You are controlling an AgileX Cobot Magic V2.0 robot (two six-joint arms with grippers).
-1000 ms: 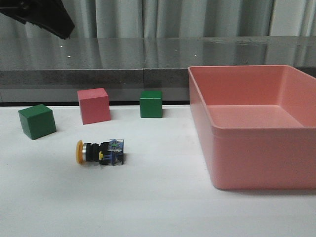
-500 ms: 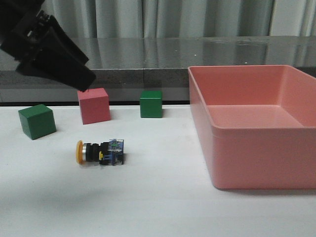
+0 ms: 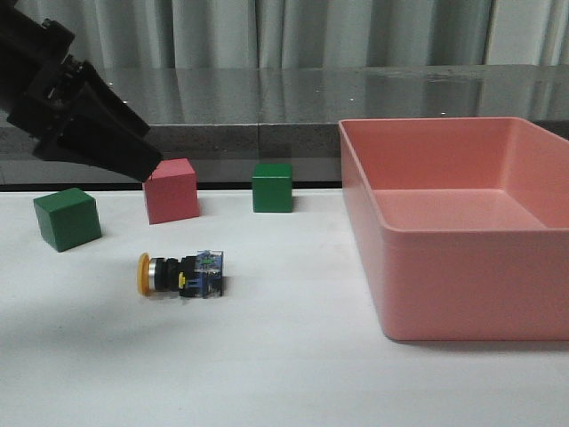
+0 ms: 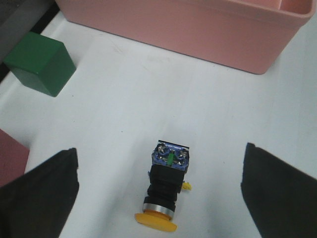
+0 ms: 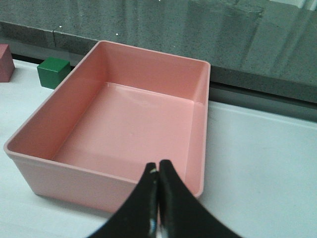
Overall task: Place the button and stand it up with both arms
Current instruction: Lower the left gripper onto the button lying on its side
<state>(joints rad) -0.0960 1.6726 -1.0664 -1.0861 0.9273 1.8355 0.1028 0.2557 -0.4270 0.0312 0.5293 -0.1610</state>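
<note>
The button [image 3: 182, 274] lies on its side on the white table, yellow cap to the left, blue-clear base to the right. My left gripper [image 3: 133, 156] hangs above and behind it at the left, near the pink cube. In the left wrist view the gripper [image 4: 160, 147] is open and empty, its fingers [image 4: 44, 193] wide apart on either side of the button [image 4: 166, 191] below. My right gripper [image 5: 158, 163] is shut and empty, above the near rim of the pink bin. It is not in the front view.
A large pink bin [image 3: 444, 267] fills the right side, also in the right wrist view [image 5: 29, 148]. A pink cube [image 3: 169, 189] and two green cubes [image 3: 67, 218] [image 3: 271, 187] stand behind the button. A dark ledge runs along the table's back.
My left gripper has come down from the top left corner into view and now sits lower, close to the pink cube. The button and cubes have not moved.
</note>
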